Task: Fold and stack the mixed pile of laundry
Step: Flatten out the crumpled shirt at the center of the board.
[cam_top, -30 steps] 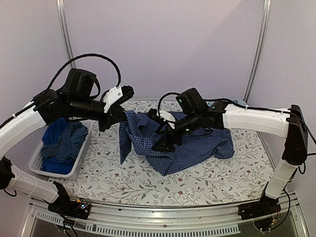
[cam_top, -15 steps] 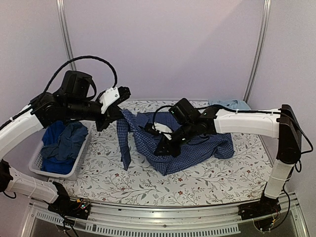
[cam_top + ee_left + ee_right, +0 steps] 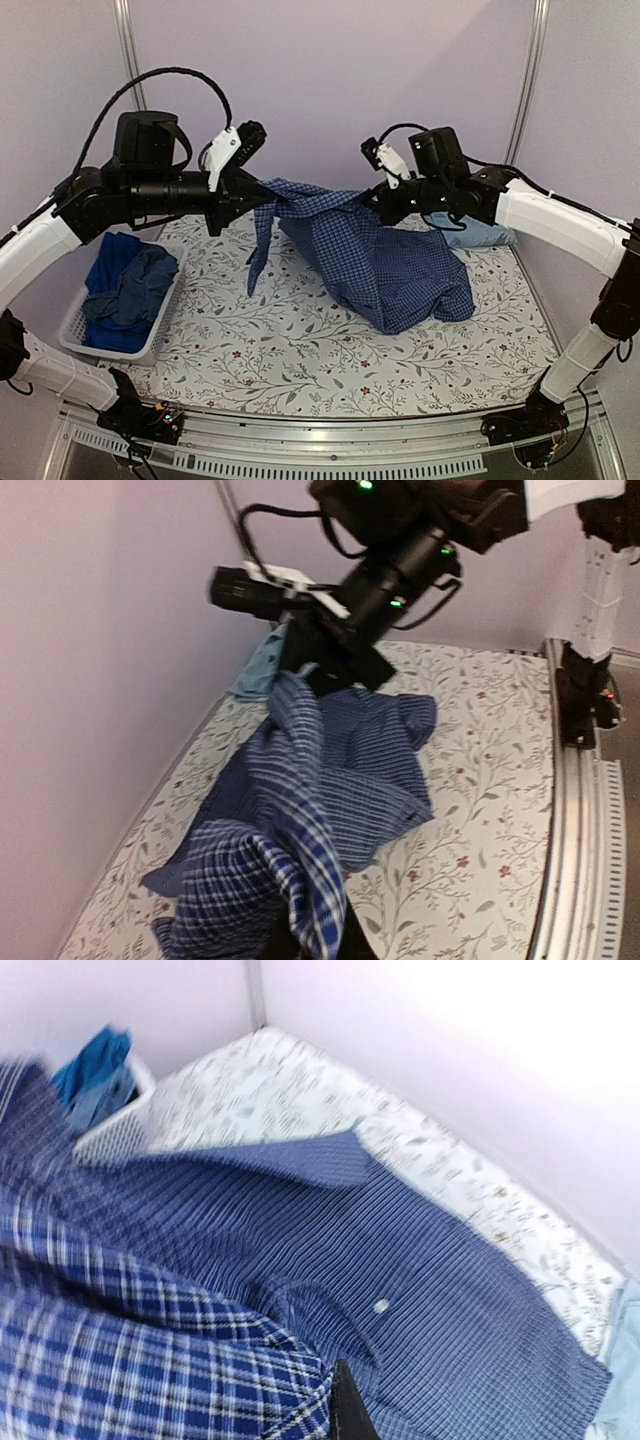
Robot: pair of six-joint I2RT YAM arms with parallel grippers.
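Checked shirt (image 3: 385, 265): dark blue small-check button-up, held up by its top edge, which spans from one pincer to the other. The bulk hangs below the right pincer, and its lower part lies bunched on the desk (image 3: 290, 350).
Left pincer (image 3: 258, 193): together, clamped on one end of the raised edge. A narrow strip, perhaps a sleeve, dangles just beneath it.
Right pincer (image 3: 370, 205): together, clamped on the other end of that edge, somewhat lower than its partner.
Handling: likely light, limp cloth with no stiffness. It sags between the grips and doubles over itself. It is not fragile, and the weave should not slip easily.
Where to hold: probably the two shoulder or hem corners, one per pincer, pinching a single layer so the panel drapes flat.
Light-blue shirt (image 3: 485, 235): on the desk, just behind and below the right pincer.
Blue garments (image 3: 125, 290): heaped in the white basket (image 3: 72, 340), well outside and below the left pincer.
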